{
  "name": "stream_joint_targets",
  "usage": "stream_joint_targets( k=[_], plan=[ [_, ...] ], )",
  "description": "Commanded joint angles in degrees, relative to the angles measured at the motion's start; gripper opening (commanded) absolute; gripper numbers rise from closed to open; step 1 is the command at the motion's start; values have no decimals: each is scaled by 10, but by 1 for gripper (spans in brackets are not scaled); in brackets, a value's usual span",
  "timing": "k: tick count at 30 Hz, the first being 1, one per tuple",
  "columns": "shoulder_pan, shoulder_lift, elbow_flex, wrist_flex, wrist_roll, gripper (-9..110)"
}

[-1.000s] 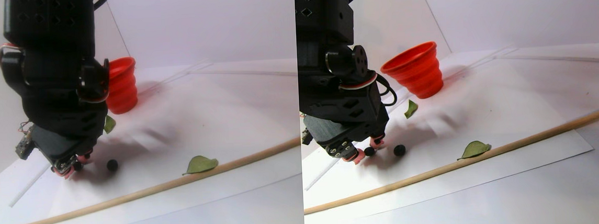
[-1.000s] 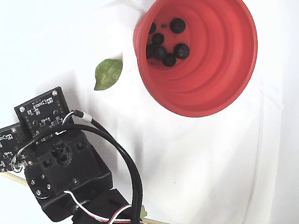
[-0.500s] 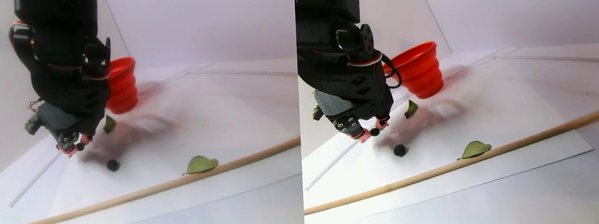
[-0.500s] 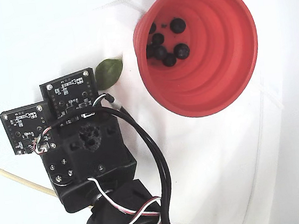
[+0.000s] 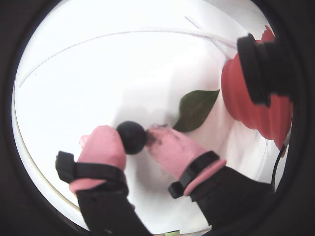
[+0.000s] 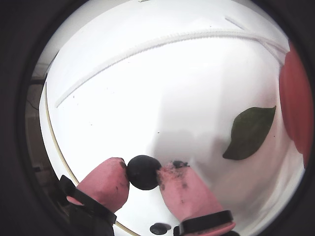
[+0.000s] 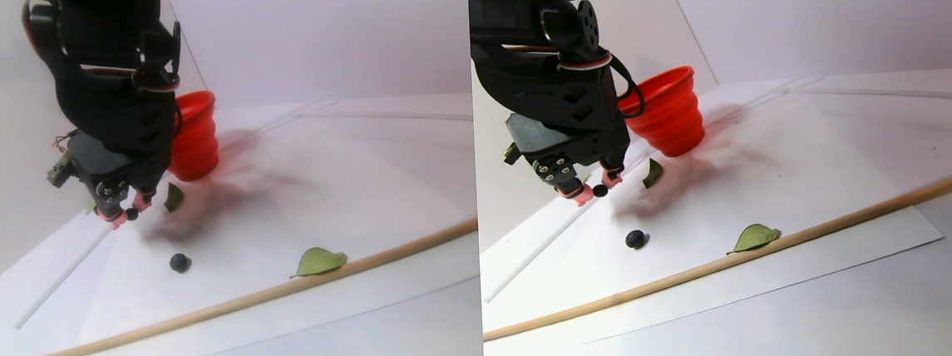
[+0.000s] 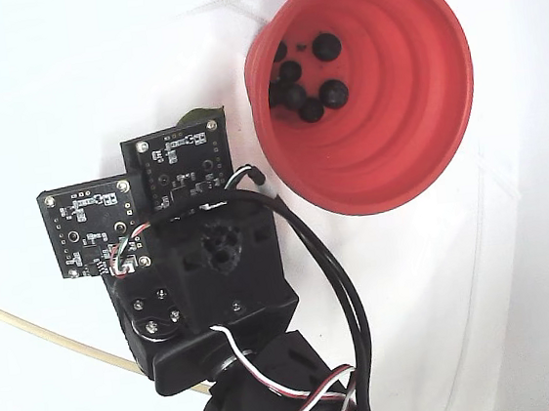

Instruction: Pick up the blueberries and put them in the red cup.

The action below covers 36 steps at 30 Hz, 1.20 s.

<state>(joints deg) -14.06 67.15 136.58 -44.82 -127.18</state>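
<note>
My gripper point(image 5: 133, 139) is shut on one dark blueberry point(image 5: 130, 136), pinched between the pink fingertips in both wrist views point(image 6: 143, 172). In the stereo pair view the gripper point(image 7: 126, 215) hangs above the white paper, just left of and in front of the red cup point(image 7: 195, 136). A second blueberry point(image 7: 179, 262) lies loose on the paper below and to the right of the gripper. In the fixed view the red cup point(image 8: 397, 153) stands upright with several blueberries point(image 8: 305, 75) on its bottom; the arm covers the gripper there.
A green leaf point(image 7: 173, 196) lies between gripper and cup, also in a wrist view point(image 5: 194, 109). Another leaf point(image 7: 319, 261) rests against a long wooden stick point(image 7: 281, 290) that crosses the front of the paper. White walls stand behind.
The gripper has lifted off the paper with the blueberry in it and moved up and toward the red cup. The loose blueberry stayed where it was.
</note>
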Motion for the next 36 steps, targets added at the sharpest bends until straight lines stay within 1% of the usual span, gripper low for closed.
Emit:
stream_joint_targets(
  k=[1, 17, 28, 36],
  plan=[
    [-3, 73, 24, 13, 4, 11],
    [9, 259, 75, 132, 44, 11],
    [25, 382, 81, 240, 71, 11],
    [31, 453, 83, 298, 92, 11]
  ],
)
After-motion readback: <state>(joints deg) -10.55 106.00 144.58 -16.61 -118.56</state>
